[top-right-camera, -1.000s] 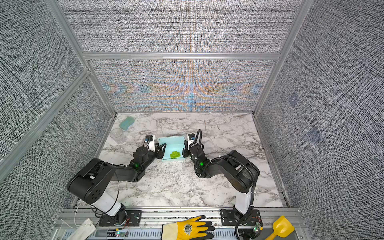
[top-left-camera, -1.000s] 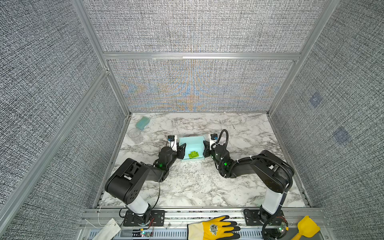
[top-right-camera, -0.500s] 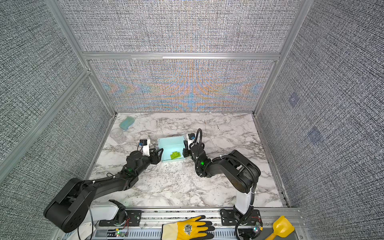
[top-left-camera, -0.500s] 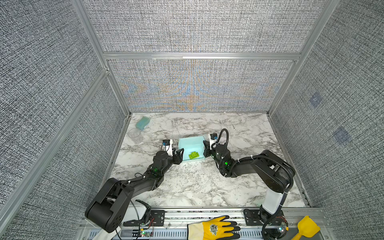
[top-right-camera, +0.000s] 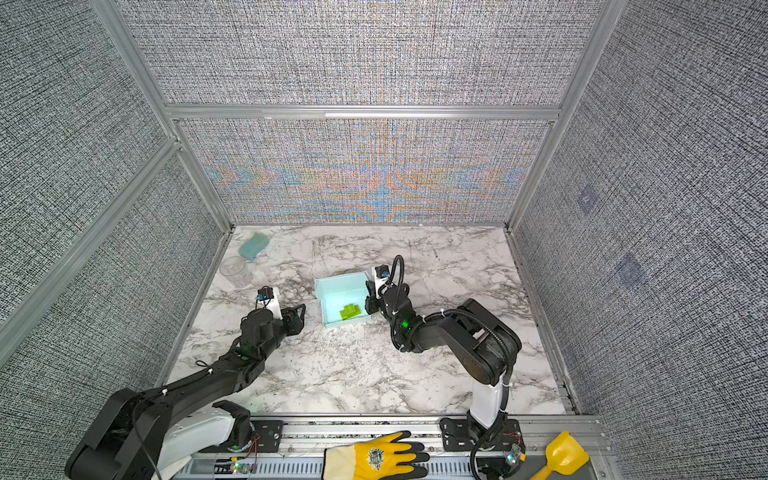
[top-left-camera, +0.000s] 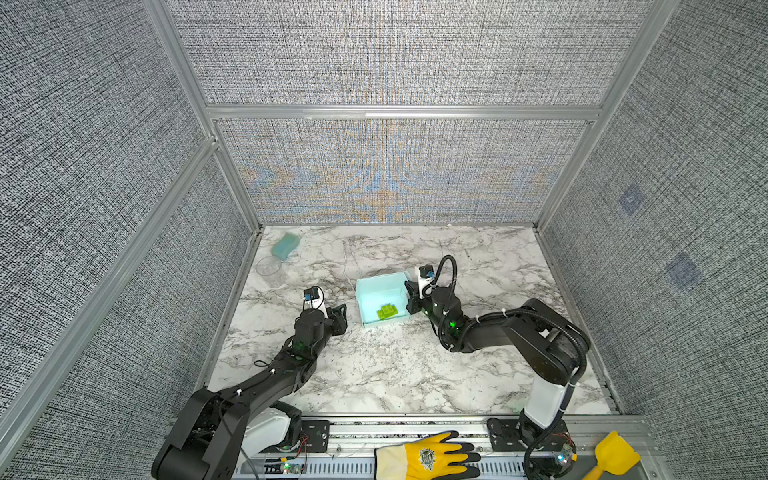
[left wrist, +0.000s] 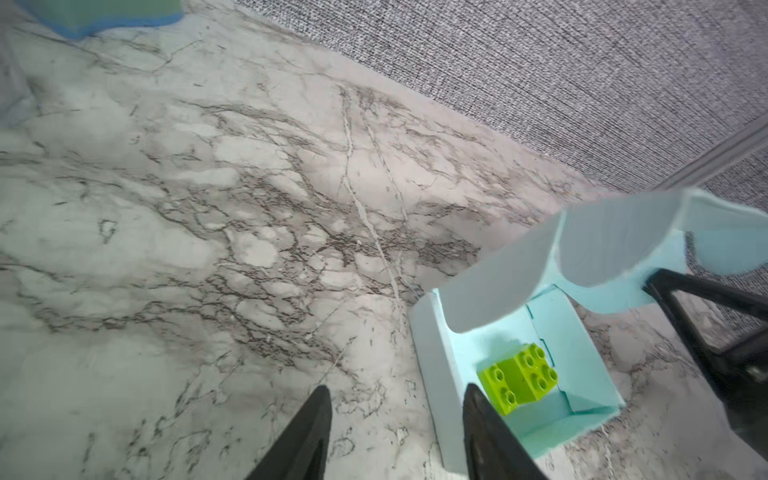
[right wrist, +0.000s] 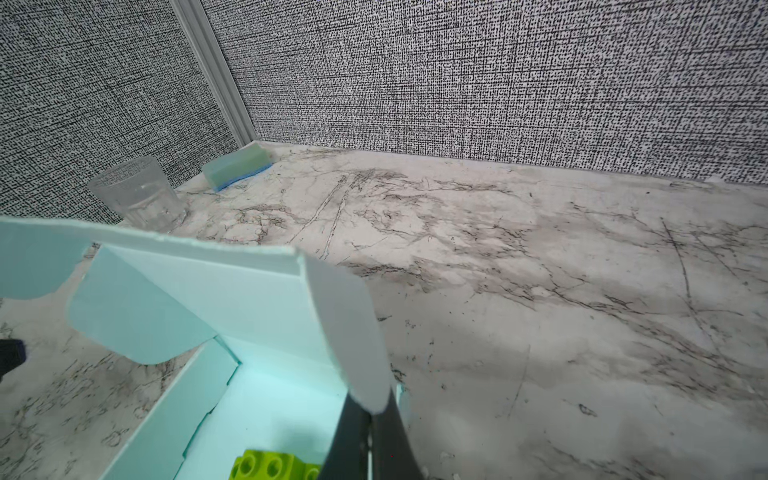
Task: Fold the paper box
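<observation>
The paper box (top-left-camera: pixel 380 293) (top-right-camera: pixel 340 291) stands open-topped mid-table, pale blue, with its lid flaps raised. A lime-green brick (top-left-camera: pixel 387 311) (left wrist: pixel 519 374) lies on its floor. My right gripper (top-left-camera: pixel 409 299) (top-right-camera: pixel 368 303) is shut on the box's right wall; in the right wrist view its fingers (right wrist: pixel 370 409) pinch that wall beside a curved flap (right wrist: pixel 349 332). My left gripper (top-left-camera: pixel 344 319) (top-right-camera: pixel 300 319) hangs open a short way left of the box, touching nothing. In the left wrist view (left wrist: pixel 397 390) one fingertip overlaps the box's (left wrist: pixel 573 328) near wall.
A clear glass cup (top-left-camera: pixel 270 268) (right wrist: pixel 137 193) and a teal sponge block (top-left-camera: pixel 286 244) (right wrist: pixel 239 164) sit at the back left corner. A yellow glove (top-left-camera: pixel 424 457) and a yellow scoop (top-left-camera: pixel 615 455) lie on the front rail. Grey walls enclose the marble table (top-left-camera: pixel 395 374).
My left gripper has drawn back from the box's left wall towards the left and front, with the arm stretched out low. The right gripper keeps its hold and the box stays put.
</observation>
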